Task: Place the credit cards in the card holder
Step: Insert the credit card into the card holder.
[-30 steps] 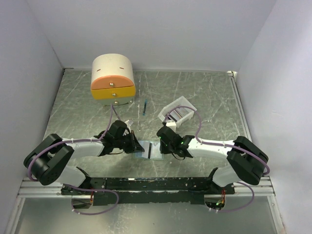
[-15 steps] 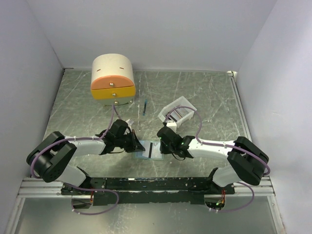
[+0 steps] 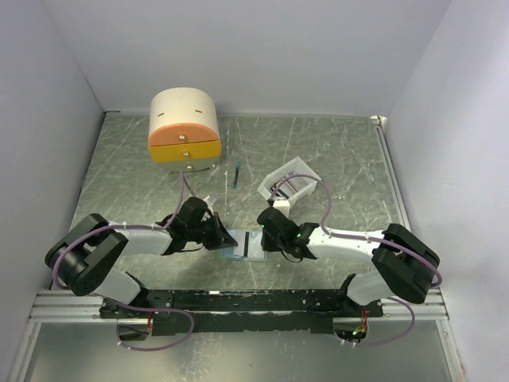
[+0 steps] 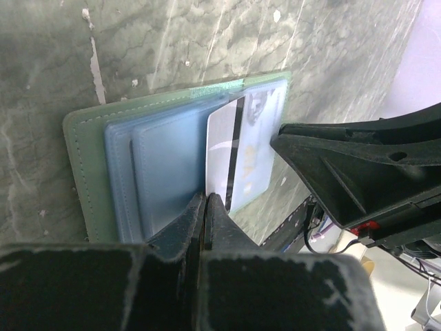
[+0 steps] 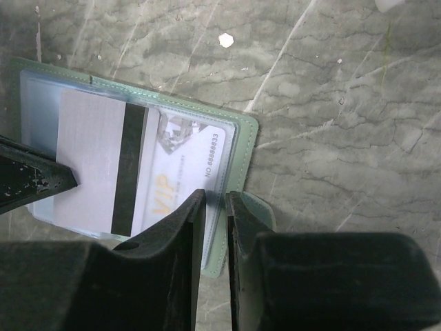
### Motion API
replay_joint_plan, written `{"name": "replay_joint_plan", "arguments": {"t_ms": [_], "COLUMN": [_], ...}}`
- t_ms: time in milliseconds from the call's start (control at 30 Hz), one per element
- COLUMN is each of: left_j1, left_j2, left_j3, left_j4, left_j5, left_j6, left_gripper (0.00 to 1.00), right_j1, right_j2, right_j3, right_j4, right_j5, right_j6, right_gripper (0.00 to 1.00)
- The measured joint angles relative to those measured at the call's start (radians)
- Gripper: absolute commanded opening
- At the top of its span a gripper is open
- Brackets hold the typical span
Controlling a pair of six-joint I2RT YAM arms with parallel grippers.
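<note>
The grey-green card holder (image 3: 245, 248) lies open on the table between my two grippers. In the left wrist view its green cover (image 4: 83, 172) carries blue sleeves. A pale credit card (image 4: 222, 152) with a black stripe lies partly across them. My left gripper (image 4: 207, 200) is shut on that card's near edge. The right wrist view shows the same card (image 5: 89, 158) beside a VIP card (image 5: 182, 169) inside a clear sleeve. My right gripper (image 5: 215, 196) is slightly open over the holder's green edge (image 5: 244, 158), one finger on each side.
A cream-and-orange drawer box (image 3: 184, 130) stands at the back left. A white tray (image 3: 290, 185) sits just behind the right gripper, and a thin blue stick (image 3: 237, 177) lies between the tray and the drawer box. Walls enclose the table on three sides.
The left gripper has edged slightly right toward the holder with the striped card. The right gripper has stayed on the holder's edge.
</note>
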Motion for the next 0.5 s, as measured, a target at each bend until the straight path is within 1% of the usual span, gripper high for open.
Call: {"name": "replay_joint_plan", "arguments": {"t_ms": [267, 500], "left_j1": [0.0, 0.0], "left_j2": [0.017, 0.018], "left_j3": [-0.014, -0.02], "left_j4": [0.051, 0.066], "left_j5": [0.006, 0.006], "left_j6": [-0.005, -0.004], "left_gripper": [0.07, 0.26], "right_j1": [0.0, 0.0], "right_j2": [-0.012, -0.014], "right_j3": [-0.015, -0.015], "right_j4": [0.013, 0.011], "right_j5": [0.0, 0.0], "right_j6": [0.029, 0.042], "right_gripper": [0.18, 0.18]}}
